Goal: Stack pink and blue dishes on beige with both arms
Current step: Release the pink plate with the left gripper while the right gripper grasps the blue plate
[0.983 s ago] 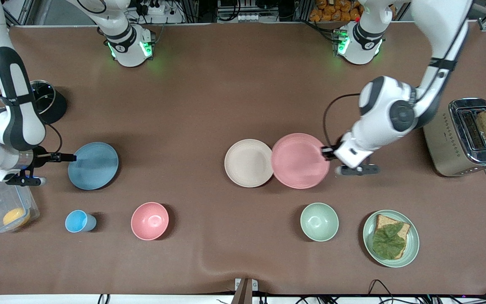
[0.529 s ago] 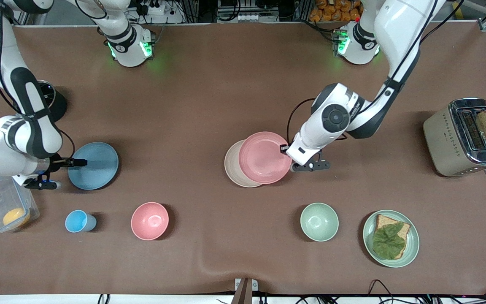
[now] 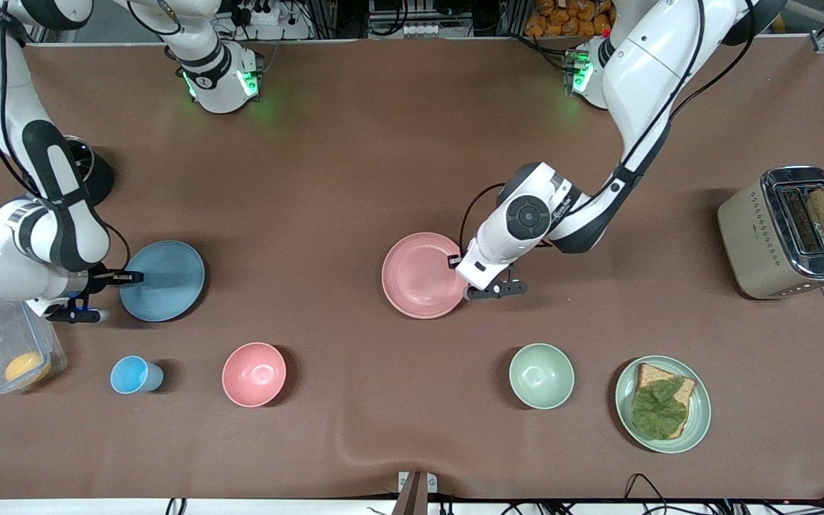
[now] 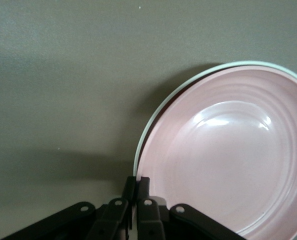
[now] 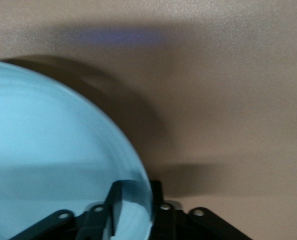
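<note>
The pink plate (image 3: pixel 423 275) lies squarely over the beige plate, which it hides in the front view. The left wrist view shows only a thin pale rim (image 4: pixel 188 82) of the beige plate under the pink plate (image 4: pixel 228 150). My left gripper (image 3: pixel 455 261) (image 4: pixel 137 182) is shut on the pink plate's rim, at the side toward the left arm's end. The light blue plate (image 3: pixel 165 280) (image 5: pixel 48 150) sits near the right arm's end. My right gripper (image 3: pixel 129 275) (image 5: pixel 138 200) is closing on its rim, one finger over the plate and one under.
Nearer the camera stand a blue cup (image 3: pixel 133 375), a pink bowl (image 3: pixel 254 374), a green bowl (image 3: pixel 541 375) and a green plate (image 3: pixel 698 415) with bread and lettuce. A toaster (image 3: pixel 787 232) is at the left arm's end. A clear container (image 3: pixel 8 350) sits beside the right gripper.
My left gripper carried the pink plate toward the right arm's end until it covered the beige plate. The right gripper came down to the blue plate, which shifted only slightly.
</note>
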{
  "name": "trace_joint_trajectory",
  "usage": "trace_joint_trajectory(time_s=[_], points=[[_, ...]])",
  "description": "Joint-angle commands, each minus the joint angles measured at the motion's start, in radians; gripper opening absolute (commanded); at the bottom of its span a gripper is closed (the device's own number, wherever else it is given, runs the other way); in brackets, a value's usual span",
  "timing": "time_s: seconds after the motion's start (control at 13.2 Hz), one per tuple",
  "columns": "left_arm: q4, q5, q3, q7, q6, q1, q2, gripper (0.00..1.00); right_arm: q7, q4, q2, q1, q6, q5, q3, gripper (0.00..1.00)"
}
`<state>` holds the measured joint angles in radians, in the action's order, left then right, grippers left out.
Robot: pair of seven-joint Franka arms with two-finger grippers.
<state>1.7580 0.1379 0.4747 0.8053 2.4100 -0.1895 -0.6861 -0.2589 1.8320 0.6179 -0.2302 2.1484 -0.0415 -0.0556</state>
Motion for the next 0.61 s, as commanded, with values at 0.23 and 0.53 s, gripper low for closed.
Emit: trace_joint_trajectory(time_s=[0.23, 0.53], points=[[-0.031, 0.037, -0.013, 0.086, 0.004, -0.015, 0.002, 1.00, -0.008, -0.002, -0.021, 0.003, -0.019, -0.008, 0.017, 0.00], [-0.038, 0.069, -0.018, 0.078, -0.101, 0.080, 0.169, 1.00, -0.006, -0.055, -0.056, 0.023, -0.123, -0.006, 0.019, 0.00]])
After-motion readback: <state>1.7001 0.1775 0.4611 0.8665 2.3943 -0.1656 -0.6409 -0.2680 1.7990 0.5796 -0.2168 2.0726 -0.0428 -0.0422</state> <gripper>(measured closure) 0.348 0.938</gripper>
